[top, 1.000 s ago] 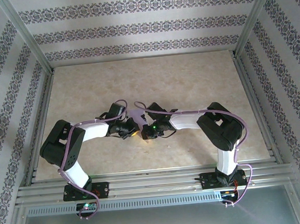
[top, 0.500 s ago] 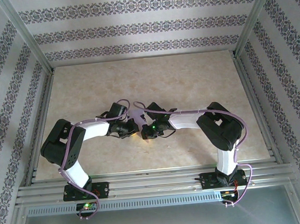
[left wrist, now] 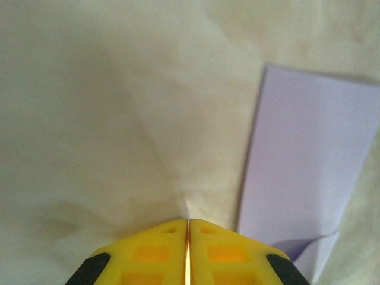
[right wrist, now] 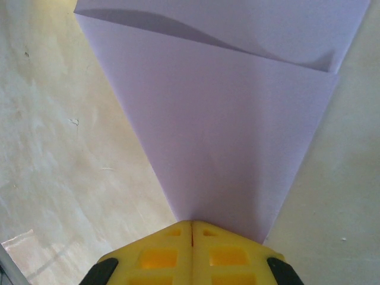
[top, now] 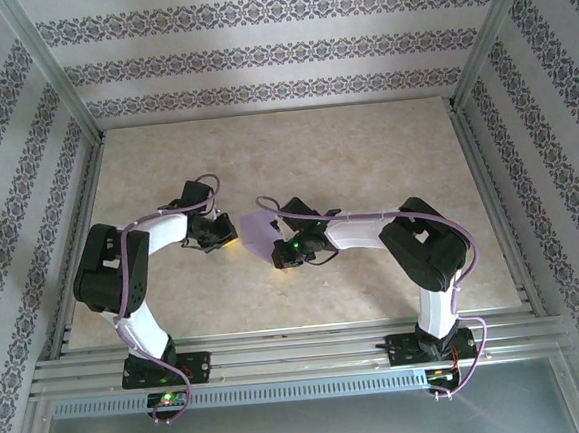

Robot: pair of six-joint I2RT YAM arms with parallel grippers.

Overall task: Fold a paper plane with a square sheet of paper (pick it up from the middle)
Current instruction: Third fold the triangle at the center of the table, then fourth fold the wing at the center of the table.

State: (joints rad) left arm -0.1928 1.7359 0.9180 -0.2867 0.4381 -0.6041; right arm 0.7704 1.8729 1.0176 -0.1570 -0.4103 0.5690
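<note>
So the lavender paper (top: 257, 229) is lying on the table (top: 365, 150), a bit left of centre and toward the near side, right in the gap between the two arms. It's not a flat square anymore, it's folded. In the right wrist view the paper (right wrist: 219, 136) narrows down toward the camera, and at the far end there's a second layer on top whose edge bows up a little and throws a soft shadow. The right hand (top: 275, 250) comes at it from the right. In its own camera the right hand (right wrist: 191, 227) is clenched, yellow fingertips flat together with just a thin seam, sitting over the narrow end of the paper. As far as I can see the paper runs under the tips rather than between them, so I wouldn't call it a pinch. Whether the tips actually press down on it, I honestly can't tell. The left hand (top: 229, 241) is on the other side, near the paper's left edge but apart from it. Its wrist view shows the left hand (left wrist: 187, 228) open just a crack, with nothing between the fingers. The paper (left wrist: 303, 172) sits off to the right there as a long strip, with one small flap poking out at its near end.
</note>
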